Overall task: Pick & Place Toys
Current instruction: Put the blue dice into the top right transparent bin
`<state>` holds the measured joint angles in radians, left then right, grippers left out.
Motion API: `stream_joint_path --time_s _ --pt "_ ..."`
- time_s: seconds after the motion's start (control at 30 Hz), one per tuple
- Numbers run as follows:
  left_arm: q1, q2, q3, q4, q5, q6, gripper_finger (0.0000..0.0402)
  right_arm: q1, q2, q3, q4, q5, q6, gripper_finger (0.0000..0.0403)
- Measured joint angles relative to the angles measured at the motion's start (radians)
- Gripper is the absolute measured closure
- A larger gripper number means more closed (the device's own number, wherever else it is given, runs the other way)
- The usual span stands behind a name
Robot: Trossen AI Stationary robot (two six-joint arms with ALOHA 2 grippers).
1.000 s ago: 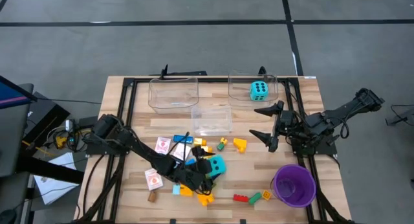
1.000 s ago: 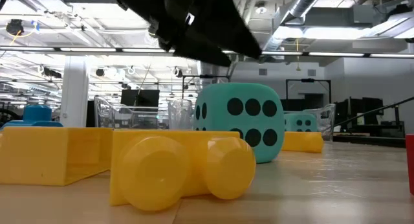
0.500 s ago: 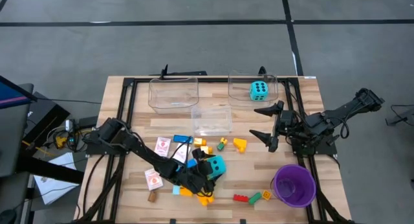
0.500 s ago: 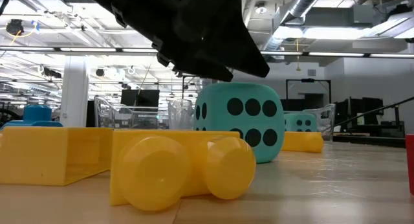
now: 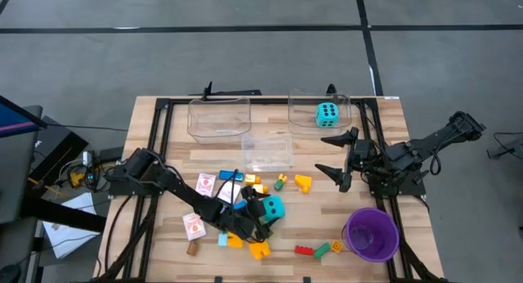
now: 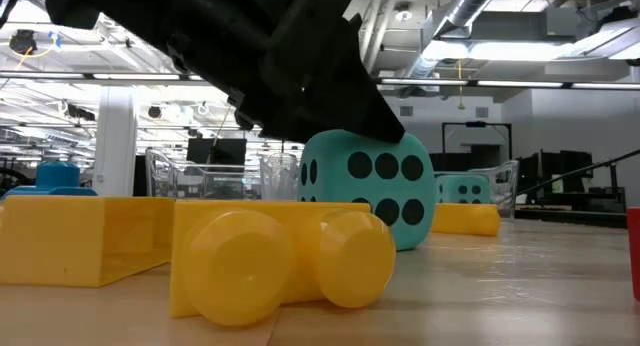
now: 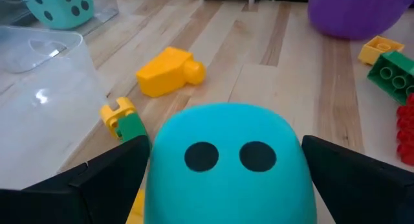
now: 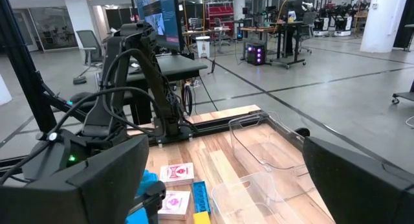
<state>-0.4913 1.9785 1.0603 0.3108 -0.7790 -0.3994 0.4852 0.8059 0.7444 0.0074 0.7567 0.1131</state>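
On wooden table [image 5: 392, 128]; grey floor [image 5: 245, 62].

The wooden bench [image 5: 172, 119] carries three clear plastic bins: one [image 5: 218, 118] at the far left, one [image 5: 304, 110] at the far right, and a third [image 5: 267, 150] just nearer, between them; a purple cup [image 5: 371, 234] stands upright near the front right corner; a black frame [image 5: 157, 144] runs along the bench's edges; beside the bench's left edge sit cables [image 5: 82, 170] and papers [image 5: 65, 222] on the grey floor [image 5: 245, 62].
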Motion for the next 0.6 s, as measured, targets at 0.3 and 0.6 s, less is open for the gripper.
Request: stream_joint_path --time_s 0.3,0.6 --pt "0.003 0.000 -0.008 0.003 0.001 -0.024 0.0002 0.000 0.000 0.000 0.000 0.000 0.000 0.0003" --pt "0.016 -0.002 -0.008 -0.009 0.062 -0.033 0.0002 0.000 0.000 0.000 0.000 0.000 0.000 0.0003"
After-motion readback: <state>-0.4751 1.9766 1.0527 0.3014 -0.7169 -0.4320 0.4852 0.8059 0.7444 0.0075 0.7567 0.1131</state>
